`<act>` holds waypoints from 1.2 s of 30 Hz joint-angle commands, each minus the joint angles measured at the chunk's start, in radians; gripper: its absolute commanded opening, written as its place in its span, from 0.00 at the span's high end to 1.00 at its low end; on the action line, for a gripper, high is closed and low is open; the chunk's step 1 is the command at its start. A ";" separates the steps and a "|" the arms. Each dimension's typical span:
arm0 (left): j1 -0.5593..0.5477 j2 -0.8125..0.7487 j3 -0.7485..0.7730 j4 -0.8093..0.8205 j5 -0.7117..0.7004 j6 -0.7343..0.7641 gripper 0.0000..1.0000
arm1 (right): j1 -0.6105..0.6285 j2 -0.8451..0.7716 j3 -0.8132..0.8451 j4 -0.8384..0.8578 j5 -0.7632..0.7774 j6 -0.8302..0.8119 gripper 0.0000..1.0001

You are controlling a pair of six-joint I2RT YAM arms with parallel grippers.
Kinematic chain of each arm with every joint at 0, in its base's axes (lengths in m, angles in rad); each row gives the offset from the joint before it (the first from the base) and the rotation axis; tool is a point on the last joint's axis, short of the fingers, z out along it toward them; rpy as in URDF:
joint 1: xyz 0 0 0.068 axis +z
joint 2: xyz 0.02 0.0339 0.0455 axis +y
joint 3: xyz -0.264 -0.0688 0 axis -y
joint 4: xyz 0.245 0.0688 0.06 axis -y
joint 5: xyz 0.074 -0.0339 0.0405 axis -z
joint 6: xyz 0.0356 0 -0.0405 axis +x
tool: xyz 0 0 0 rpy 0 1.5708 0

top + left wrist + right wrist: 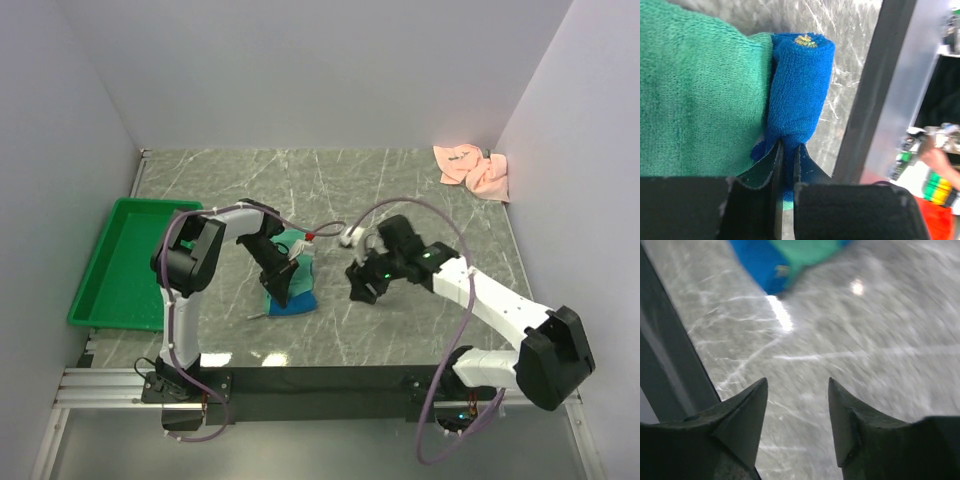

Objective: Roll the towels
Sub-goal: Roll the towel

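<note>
1. The teal and blue towel (293, 283) lies on the table (400, 180) near the front centre, just right of the green tray (110, 270). Its blue edge is curled into a short roll; the teal part lies flat beside it.
2. The left gripper (788, 150) is nearly closed, with its fingers pinching a fold of blue cloth at the near end of that roll.
3. The right gripper (797, 385) has its jaws parted and nothing between them. It hovers over bare table near the towel's blue corner.
4. The pink towel (475, 170) sits crumpled in the far right corner, well apart from both arms and not rolled.
5. Handling, as a judgement: the terry is light, soft and floppy, not fragile, and the roll likely springs loose if released.
6. Best hold: pinch the 2 ends of the rolled edge, 1 gripper each, and keep it tight while turning it toward the teal side.
</note>
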 commanded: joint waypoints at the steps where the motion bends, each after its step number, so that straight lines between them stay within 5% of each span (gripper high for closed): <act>1: 0.007 0.093 0.028 0.082 -0.126 0.066 0.98 | 0.183 0.041 0.041 0.064 0.120 -0.057 0.37; 8: 0.012 0.138 0.042 0.091 -0.133 0.044 0.95 | 0.424 0.245 0.149 0.265 0.317 -0.180 0.32; 18: 0.013 0.145 0.028 0.142 -0.156 0.010 0.94 | 0.518 0.464 0.196 0.379 0.354 -0.266 0.34; 27: 0.033 0.144 0.038 0.151 -0.138 -0.003 0.89 | 0.515 0.564 0.197 0.294 0.265 -0.289 0.69; 30: 0.044 0.130 0.041 0.140 -0.120 -0.003 0.84 | 0.509 0.592 0.226 0.210 0.204 -0.289 0.99; 36: 0.104 0.012 -0.007 0.215 -0.045 -0.055 0.71 | 0.457 0.638 0.320 0.000 0.001 -0.268 1.00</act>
